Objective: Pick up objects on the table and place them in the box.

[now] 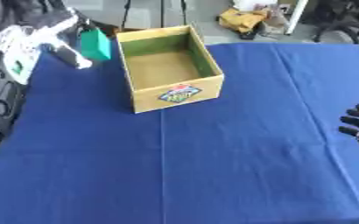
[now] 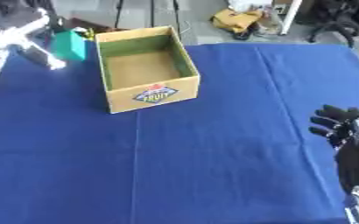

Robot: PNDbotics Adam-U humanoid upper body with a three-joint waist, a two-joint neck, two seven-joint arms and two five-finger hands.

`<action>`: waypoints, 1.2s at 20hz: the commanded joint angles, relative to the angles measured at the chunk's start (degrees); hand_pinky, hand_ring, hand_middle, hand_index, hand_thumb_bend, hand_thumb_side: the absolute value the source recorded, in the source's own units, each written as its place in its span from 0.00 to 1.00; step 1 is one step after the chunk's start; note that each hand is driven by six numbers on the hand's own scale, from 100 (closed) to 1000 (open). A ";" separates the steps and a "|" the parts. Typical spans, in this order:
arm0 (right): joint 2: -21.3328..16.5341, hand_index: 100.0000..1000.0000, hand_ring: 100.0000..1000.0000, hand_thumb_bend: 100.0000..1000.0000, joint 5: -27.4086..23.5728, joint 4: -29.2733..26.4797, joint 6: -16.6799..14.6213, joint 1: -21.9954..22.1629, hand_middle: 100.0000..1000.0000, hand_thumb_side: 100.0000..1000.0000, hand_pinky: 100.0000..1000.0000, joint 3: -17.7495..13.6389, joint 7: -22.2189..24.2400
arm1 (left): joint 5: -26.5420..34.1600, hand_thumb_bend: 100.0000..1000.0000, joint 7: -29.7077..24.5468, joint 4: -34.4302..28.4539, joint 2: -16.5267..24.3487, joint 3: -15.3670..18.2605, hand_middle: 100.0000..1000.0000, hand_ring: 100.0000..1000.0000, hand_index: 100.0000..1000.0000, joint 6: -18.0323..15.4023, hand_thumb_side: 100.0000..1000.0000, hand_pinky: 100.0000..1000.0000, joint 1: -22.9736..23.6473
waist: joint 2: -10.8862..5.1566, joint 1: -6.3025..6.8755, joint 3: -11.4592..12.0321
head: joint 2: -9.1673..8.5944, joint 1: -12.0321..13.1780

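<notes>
- Box (image 1: 171,70): open cardboard, a printed label on its near wall, standing on the blue-covered bench (image 1: 213,166). What shows of its floor is bare; the near part of the floor is hidden behind that wall.
- Block (image 1: 95,44): green, held off the bench just left of the box, level with its rim and outside its left wall. It is the only item for packing that I can see.
- Left hand (image 1: 64,41): up beside the box's far-left corner; my fingers are curled round the block from its left side.
- Right hand (image 2: 339,124): well to the right of the box and nearer me, raised above the cloth; fingers spread open, holding nothing, idle.
- Step in hand, as I judge it: carrying the block to the box; the placing is not yet done.
- Next move calls for: taking the block rightward over the left wall until it hangs above the box floor, clear of the rim, then lowering and letting my fingers go.
- Risk: a block corner catching on that wall.
</notes>
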 commanded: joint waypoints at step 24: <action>-0.01 0.78 0.73 0.00 -0.45 -0.25 0.24 -1.33 0.69 1.00 0.70 0.40 1.38 | -21.97 0.78 9.07 9.46 -15.29 -1.45 0.85 0.85 0.94 14.45 0.86 0.86 -1.42 | -0.03 0.12 -2.87 | -0.45 2.10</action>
